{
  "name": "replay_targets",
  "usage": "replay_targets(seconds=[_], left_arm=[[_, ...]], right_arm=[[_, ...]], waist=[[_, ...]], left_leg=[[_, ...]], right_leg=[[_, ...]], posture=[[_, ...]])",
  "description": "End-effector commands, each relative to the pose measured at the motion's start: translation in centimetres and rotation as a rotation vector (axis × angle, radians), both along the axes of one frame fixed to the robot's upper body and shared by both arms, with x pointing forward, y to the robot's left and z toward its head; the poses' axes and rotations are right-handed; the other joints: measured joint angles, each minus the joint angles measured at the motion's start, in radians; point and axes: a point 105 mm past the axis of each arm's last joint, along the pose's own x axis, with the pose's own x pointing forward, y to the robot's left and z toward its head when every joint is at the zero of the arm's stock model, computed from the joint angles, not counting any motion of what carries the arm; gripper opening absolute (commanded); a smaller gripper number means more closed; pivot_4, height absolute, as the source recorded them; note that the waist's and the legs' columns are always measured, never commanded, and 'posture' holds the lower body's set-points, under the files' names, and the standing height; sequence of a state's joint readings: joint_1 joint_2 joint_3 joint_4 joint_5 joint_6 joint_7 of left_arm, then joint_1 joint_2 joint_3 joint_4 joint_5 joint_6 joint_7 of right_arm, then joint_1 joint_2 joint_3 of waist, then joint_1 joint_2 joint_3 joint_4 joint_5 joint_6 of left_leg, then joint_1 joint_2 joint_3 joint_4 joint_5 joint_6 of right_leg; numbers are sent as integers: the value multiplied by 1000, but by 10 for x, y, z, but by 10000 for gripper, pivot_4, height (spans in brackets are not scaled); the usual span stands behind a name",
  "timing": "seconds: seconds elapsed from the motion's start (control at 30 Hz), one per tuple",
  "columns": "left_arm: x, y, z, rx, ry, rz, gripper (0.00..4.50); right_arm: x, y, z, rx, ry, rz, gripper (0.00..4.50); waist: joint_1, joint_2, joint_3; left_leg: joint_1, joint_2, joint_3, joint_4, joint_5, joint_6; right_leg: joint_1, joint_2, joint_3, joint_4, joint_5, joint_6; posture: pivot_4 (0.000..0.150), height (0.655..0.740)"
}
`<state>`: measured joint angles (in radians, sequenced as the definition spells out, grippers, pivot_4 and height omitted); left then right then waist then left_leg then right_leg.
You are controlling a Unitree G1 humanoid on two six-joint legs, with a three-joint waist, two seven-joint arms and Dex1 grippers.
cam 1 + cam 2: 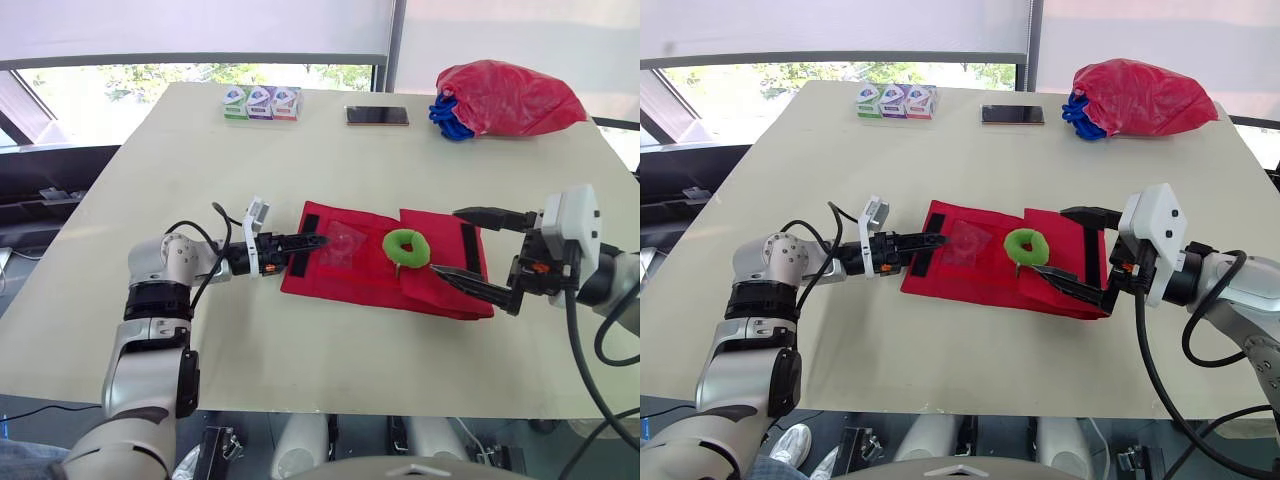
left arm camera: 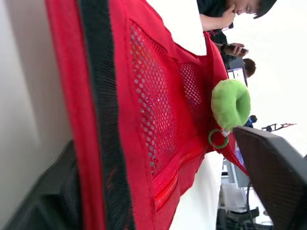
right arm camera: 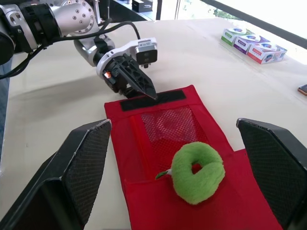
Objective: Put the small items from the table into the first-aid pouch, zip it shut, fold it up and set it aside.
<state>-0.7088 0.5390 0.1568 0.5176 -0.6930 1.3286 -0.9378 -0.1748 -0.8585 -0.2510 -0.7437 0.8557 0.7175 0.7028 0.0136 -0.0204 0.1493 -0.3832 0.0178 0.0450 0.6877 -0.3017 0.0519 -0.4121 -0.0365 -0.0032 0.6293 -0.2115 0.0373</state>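
- Windows run behind a pale table; along its far edge sit three small boxes, a phone, and at the far right a red bag with blue cord spilling from it.
- At the table's middle the first-aid pouch lies opened flat, red, with a black strip at its left end and another towards its right.
- A green ring toy rests on top of the pouch near its centre, just right of the mesh pocket. It lies on the fabric, not tucked inside.
- The left gripper sits at the pouch's left edge, its fingers open but closing over the black strip and, as far as can be judged, about to pinch that edge to hold the pouch down.
- The right gripper is spread wide and holds nothing. One finger hangs over the far right part of the pouch, the other over its near right part, with the green ring toy just to their left.
- The step in hand looks like getting ready to zip the pouch shut: nothing appears zipped or folded, and the boxes stand well apart from the pouch.
- The next move likely calls for the right gripper to close around the green ring toy and pull the zip shut by it while the left keeps the pouch from sliding.
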Motion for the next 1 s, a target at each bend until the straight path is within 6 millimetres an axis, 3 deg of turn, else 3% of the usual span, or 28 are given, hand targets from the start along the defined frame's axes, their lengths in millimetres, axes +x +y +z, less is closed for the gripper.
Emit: replay_targets(seconds=[0.03, 0.07, 0.1, 0.23, 0.5, 0.67, 0.77, 0.93, 1.0], left_arm=[[0, 7, 9, -47, -17, 15, 29920], [-1, 10, 9, -51, -17, 18, 23858], [-2, 13, 9, -56, -16, 20, 21062], [-7, 18, 8, -62, -39, 12, 1886], [-28, 44, 16, -63, -89, -58, 817], [-24, 62, 19, -13, -121, -30, 817], [-22, 62, 26, -14, -146, -42, 0], [-22, 49, 43, -48, -202, -106, 0], [-24, 42, 51, -54, -229, -137, 0]], right_arm=[[-4, 2, 10, -12, -51, 15, 45000], [-5, 2, 10, -14, -51, 15, 45000], [-5, 2, 10, -15, -49, 16, 45000], [-6, 2, 7, -15, -13, 28, 45000], [1, 4, 7, -34, -23, 31, 45000], [15, 7, -4, -64, -11, 38, 45000], [31, 12, -18, -135, 1, 33, 36243], [50, 36, -41, -130, 38, 60, 12780], [58, 40, -61, -174, 52, 51, 4499]], waist=[[0, 0, 0], [0, 0, 0], [0, 0, 0], [-1, 0, 0], [-4, 0, 0], [-2, 0, 0], [-2, 0, 0], [-2, -1, 0], [-3, -1, 0]], left_leg=[[0, 0, 0, 0, 0, 0], [0, 0, 0, 0, 0, 0], [0, 0, 0, 0, 0, 0], [0, 0, 0, 0, 0, 0], [0, 1, 0, -1, -1, 1], [0, 1, 0, -1, -2, 3], [0, 0, 1, 0, -2, 3], [-2, 0, 1, 0, -2, 3], [-2, 1, 1, 0, -1, 2]], right_leg=[[0, 0, 0, 0, 0, 0], [0, 0, 0, 0, 0, 0], [0, 0, 0, 0, 0, 0], [0, -3, 0, 0, -2, -3], [-1, -5, 0, 0, -2, -4], [-1, -6, 0, 0, -2, -4], [-1, -5, 0, 0, -2, -5], [-3, -1, 0, 0, -2, -4], [-3, 0, 0, 0, -2, -4]], posture=[[1500, 7400], [1500, 7400], [1500, 7400], [1500, 7400], [1500, 7400], [1500, 7400], [1500, 7400], [1500, 7400], [1500, 7400]])
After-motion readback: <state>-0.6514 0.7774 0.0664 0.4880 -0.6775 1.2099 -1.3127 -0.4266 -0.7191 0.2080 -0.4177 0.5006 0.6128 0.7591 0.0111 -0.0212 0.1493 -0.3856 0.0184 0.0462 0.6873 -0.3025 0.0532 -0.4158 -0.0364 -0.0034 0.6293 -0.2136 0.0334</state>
